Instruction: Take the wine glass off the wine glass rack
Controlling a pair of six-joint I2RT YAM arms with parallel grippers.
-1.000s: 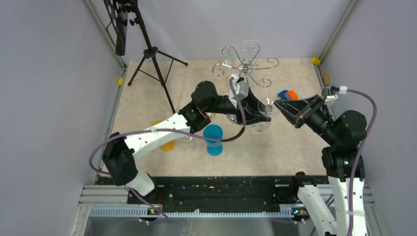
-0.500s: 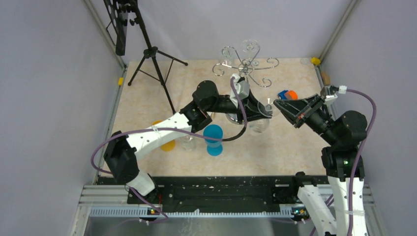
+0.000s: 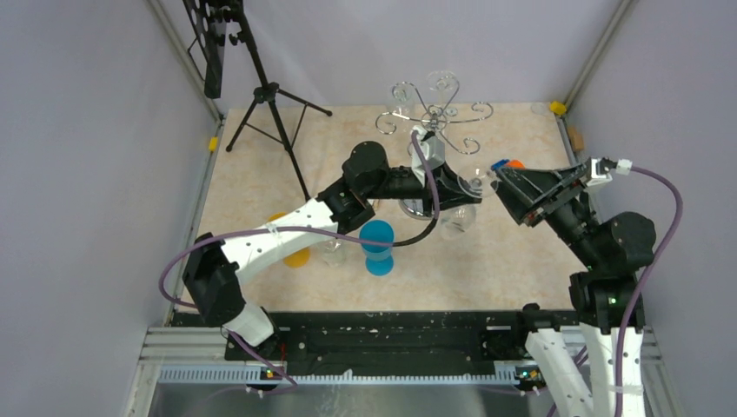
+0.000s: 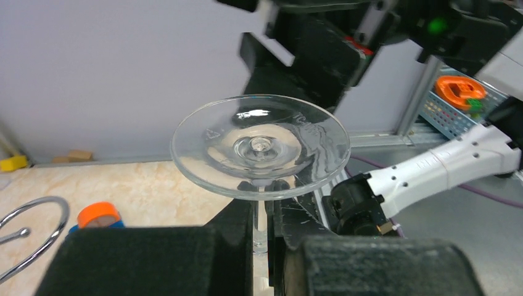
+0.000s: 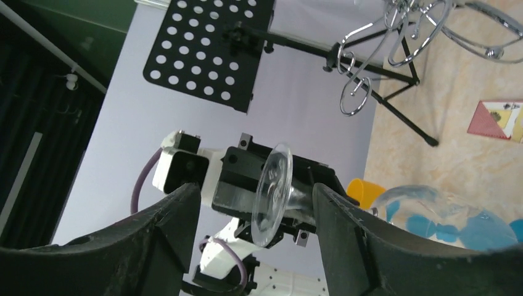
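Observation:
The clear wine glass (image 4: pixel 260 148) hangs upside down in the air, its round foot (image 3: pixel 474 185) facing up and its bowl (image 5: pixel 444 213) lower down. My left gripper (image 4: pixel 268 213) is shut on the thin stem just below the foot. My right gripper (image 5: pixel 256 191) stands open; its fingers (image 5: pixel 154 240) flank the foot without touching it. In the top view the right gripper (image 3: pixel 511 198) sits just right of the foot. The chrome wine glass rack (image 3: pixel 432 117) stands behind at the back, apart from the glass.
A black tripod (image 3: pixel 269 95) with a perforated plate stands at the back left. A blue cup (image 3: pixel 377 246), an orange cup (image 3: pixel 295 254) and a small clear glass (image 3: pixel 330 252) sit under the left arm. An orange-and-blue item (image 3: pixel 508 164) lies near the right gripper.
My right gripper has let go of the glass foot and opened wide. My left gripper has closed on the stem.

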